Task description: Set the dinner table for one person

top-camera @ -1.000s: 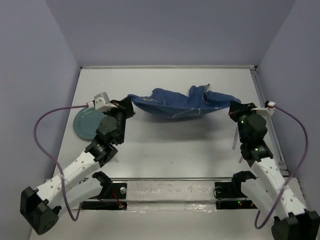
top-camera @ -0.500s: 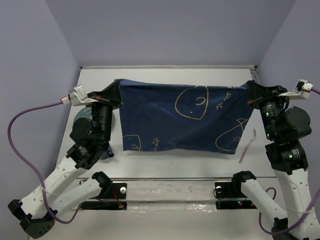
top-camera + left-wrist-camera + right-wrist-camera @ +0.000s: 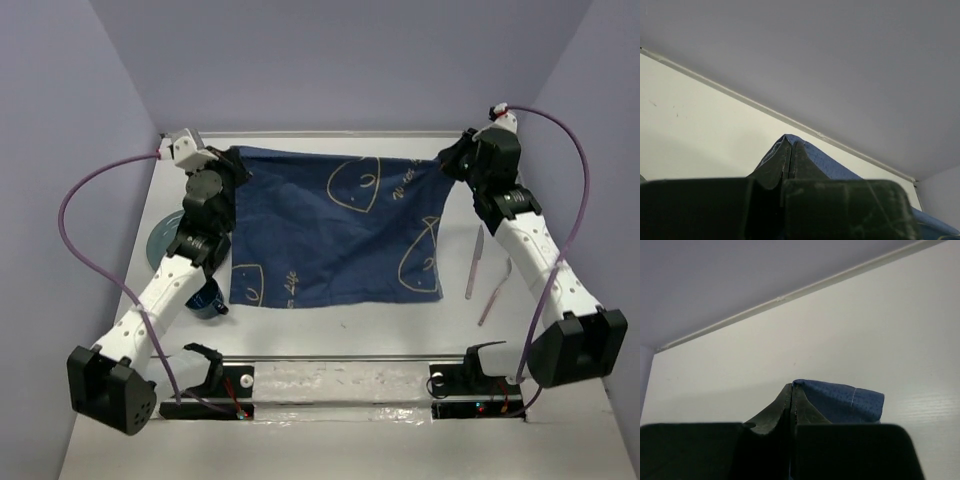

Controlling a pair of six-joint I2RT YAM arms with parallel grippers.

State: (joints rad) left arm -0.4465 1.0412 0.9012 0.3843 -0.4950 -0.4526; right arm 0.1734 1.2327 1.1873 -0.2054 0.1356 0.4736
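Fingers (image 3: 774, 170) of left gripper (image 3: 234, 160) and right gripper (image 3: 446, 162): clenched on far corners of cloth (image 3: 335, 235). Cloth, bunched a second ago, is now stretched out over table (image 3: 340, 335), toward far edge; laying judged nearly done.

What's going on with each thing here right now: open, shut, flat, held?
Cloth: spread open, pattern up, far corners pinched.
Left jaws: shut on cloth's far left corner.
Right jaws: shut on cloth's far right corner.
Plate: flat on the table, half hidden by the left arm.
Blue cup: mostly in view; upright or not, cannot tell.
Two utensils: lying flat right of the cloth, untouched.
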